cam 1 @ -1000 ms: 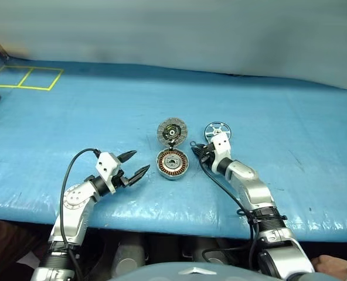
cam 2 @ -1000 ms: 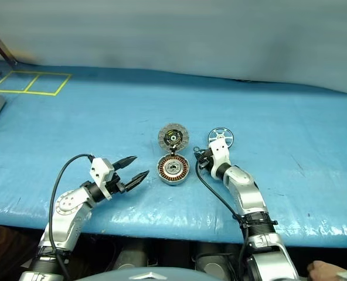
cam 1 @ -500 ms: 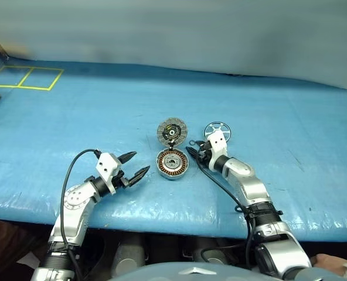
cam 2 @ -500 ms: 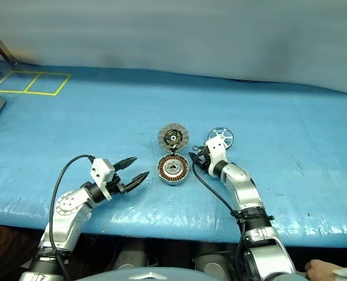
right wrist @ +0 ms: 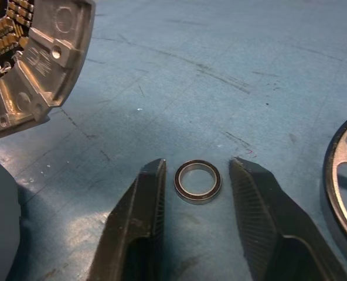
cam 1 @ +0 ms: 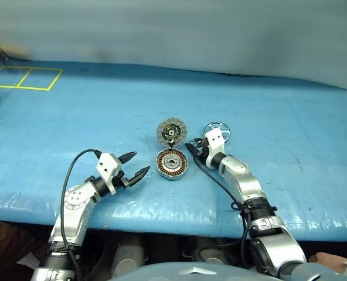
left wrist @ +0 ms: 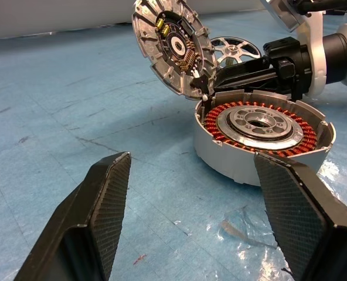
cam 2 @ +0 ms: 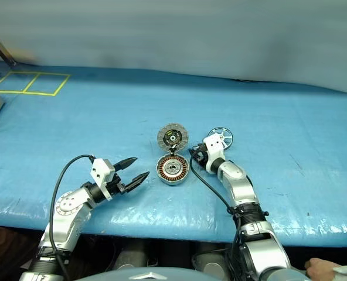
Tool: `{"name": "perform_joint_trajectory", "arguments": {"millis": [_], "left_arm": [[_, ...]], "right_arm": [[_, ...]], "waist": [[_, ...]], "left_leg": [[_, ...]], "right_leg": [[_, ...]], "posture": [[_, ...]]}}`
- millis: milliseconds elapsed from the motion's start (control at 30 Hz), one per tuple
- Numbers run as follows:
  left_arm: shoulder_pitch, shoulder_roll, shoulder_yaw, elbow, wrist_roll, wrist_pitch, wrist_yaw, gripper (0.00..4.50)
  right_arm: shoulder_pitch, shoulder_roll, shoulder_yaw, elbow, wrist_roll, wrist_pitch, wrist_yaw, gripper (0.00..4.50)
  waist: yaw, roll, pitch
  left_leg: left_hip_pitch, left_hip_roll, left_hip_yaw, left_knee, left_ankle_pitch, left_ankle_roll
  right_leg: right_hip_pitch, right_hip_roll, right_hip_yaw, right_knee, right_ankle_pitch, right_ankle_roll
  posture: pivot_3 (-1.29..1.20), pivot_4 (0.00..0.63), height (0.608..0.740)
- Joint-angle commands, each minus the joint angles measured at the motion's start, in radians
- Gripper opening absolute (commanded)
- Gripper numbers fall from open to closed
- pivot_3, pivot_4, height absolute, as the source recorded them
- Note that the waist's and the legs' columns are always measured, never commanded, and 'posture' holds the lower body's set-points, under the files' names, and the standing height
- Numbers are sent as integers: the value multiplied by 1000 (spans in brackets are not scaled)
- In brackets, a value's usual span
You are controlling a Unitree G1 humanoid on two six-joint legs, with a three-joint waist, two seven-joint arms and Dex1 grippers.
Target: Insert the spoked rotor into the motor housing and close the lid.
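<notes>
While the blue table cover (cam 1: 74, 111) carries all the parts near its front middle, the layout reads from large to small as follows. Left gripper (cam 1: 133, 165) hangs just above the cover beside the motor housing (cam 1: 172, 163), its two black fingers spread wide with nothing between them; in its wrist view the housing sits ahead and to the right, copper windings ringing a silver hub. Right gripper (right wrist: 196, 193) reaches in from the opposite side, fingers parted a modest way, and grips nothing. The lid (cam 1: 172, 131) stands tilted open at the housing's far edge, segmented inner face toward the camera. The spoked rotor (cam 1: 217, 129) lies flat on the cover, just beyond and to the outer side of the right gripper, near the housing but apart from it. Being round, it offers no long axis, so any approach across its rim would serve. A small dark ring (right wrist: 197, 181) lies on the cover between the right fingers (right wrist: 145, 222), not touched by either.

Judged from this layout, the right arm is much the nearer to the rotor, which lies off to its outer side at the edge of the right wrist view; the gripper is lined up on the ring instead and would have to shift outward to take the rotor's rim. The rotor is not yet in the housing.
</notes>
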Motion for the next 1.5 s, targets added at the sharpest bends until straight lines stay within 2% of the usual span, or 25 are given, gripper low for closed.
{"name": "perform_joint_trajectory", "arguments": {"millis": [33, 67, 467, 700, 967, 1500], "left_arm": [[-3, -3, 1, 1, -15, -36, -14, 3571], [-3, -7, 0, 2, -28, -34, -24, 3571], [-6, -10, -26, 42, -55, -96, -129, 3571], [-26, -18, -36, 89, -51, -152, -158, 3571], [-32, -22, -40, 109, -50, -178, -163, 3571], [-30, -25, -39, 121, -31, -201, -145, 3571]], "right_arm": [[52, -12, -6, -34, 5, 30, 8, 739], [73, -20, -11, -62, 10, 38, 11, 639], [305, -141, -14, -522, 83, 161, 97, 639], [312, -168, 66, -723, 117, 233, 162, 639], [269, -139, 178, -703, 94, 239, 180, 639], [233, -113, 198, -613, 71, 207, 175, 639]], "waist": [[1, 0, 0], [3, 0, 0], [10, 0, 0], [8, 0, 0], [10, 0, 0], [9, 0, 0]], "left_leg": [[0, 0, 0, 0, 0, 0], [0, 0, 0, -1, 0, 0], [-1, 0, -1, -13, 2, 3], [-1, 1, -2, -16, 2, 2], [-2, 0, -3, -15, 2, 2], [-2, 0, -3, -15, 2, 2]], "right_leg": [[0, 0, 0, 0, 0, 0], [0, 0, -1, 0, 0, -1], [1, 0, -5, -13, -1, -2], [0, 3, -7, -14, -2, -2], [1, 1, -8, -15, -2, -3], [1, 2, -9, -14, -2, -3]], "posture": [[0, 150, 740], [0, 150, 740], [0, 150, 740], [0, 150, 740], [0, 150, 740], [0, 150, 740]]}}
